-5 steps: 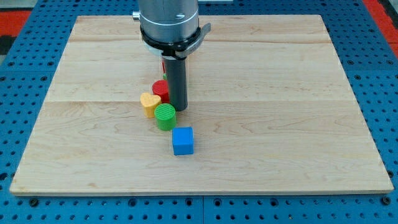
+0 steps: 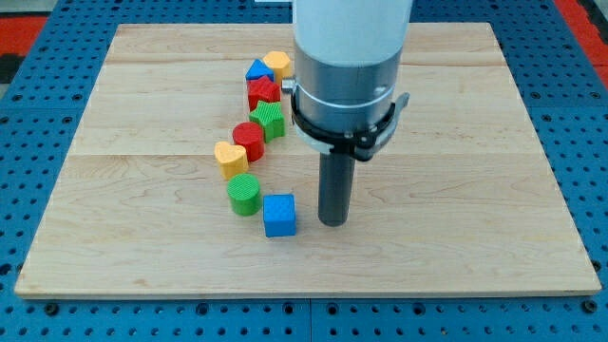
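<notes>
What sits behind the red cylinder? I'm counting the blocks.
Behind the red cylinder toward the view's top: a green block, red block, blue block, yellow block. The arm housing may cover more.

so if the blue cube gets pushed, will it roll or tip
The blue cube sits flat and squat, so it likely slides rather than rolls or tips. An off-centre push from my tip, just to its right in the view, would probably turn it.

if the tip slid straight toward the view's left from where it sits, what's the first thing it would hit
Most likely the blue cube. My tip rests on the board just to its right, apart from it by a small gap. The green cylinder lies further left and slightly higher; depth makes exact alignment uncertain.
</notes>
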`<state>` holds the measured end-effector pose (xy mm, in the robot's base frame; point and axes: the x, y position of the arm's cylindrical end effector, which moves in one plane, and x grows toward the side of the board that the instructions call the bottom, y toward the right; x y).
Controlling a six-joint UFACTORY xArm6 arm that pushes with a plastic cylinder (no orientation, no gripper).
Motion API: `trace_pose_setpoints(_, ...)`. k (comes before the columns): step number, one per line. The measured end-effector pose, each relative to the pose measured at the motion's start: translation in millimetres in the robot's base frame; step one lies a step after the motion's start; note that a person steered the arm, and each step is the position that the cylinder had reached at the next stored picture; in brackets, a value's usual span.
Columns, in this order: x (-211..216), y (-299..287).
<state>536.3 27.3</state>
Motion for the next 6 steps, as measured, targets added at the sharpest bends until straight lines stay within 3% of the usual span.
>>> trace_pose_setpoints(2,-19,-9)
trace_pose_setpoints(4,71,15)
trace_pose_setpoints(6,77,-113)
